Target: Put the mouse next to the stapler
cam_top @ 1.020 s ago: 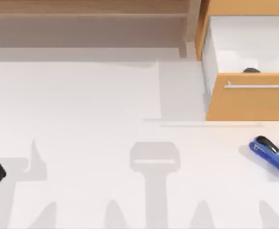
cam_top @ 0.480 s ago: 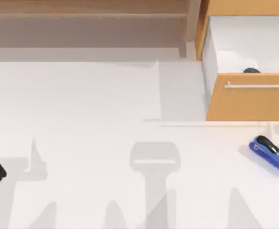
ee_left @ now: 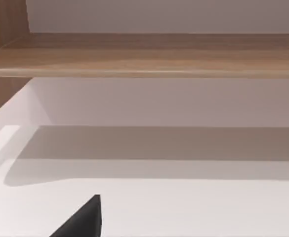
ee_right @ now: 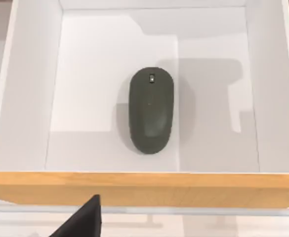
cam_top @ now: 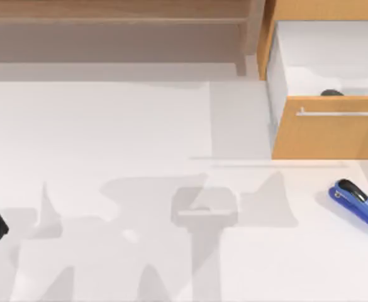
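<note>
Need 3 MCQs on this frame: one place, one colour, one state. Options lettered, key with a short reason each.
1. Where is the mouse?
A. inside the drawer
B. on the table beside the stapler
C. held in a gripper

2. What colour is the body of the stapler?
A. red
B. blue
C. yellow

3. What state is the drawer in?
A. shut
B. taken out and lying on the table
C. pulled open

Key: 1 A, the right wrist view looks down on the mouse lying on the white drawer floor, clear of the walls. 2 B, the top view shows a bright blue body with a black top arm, lying on the table at its right side. 3 C, the wooden front with its handle stands out from the cabinet, with the white inside exposed.
</note>
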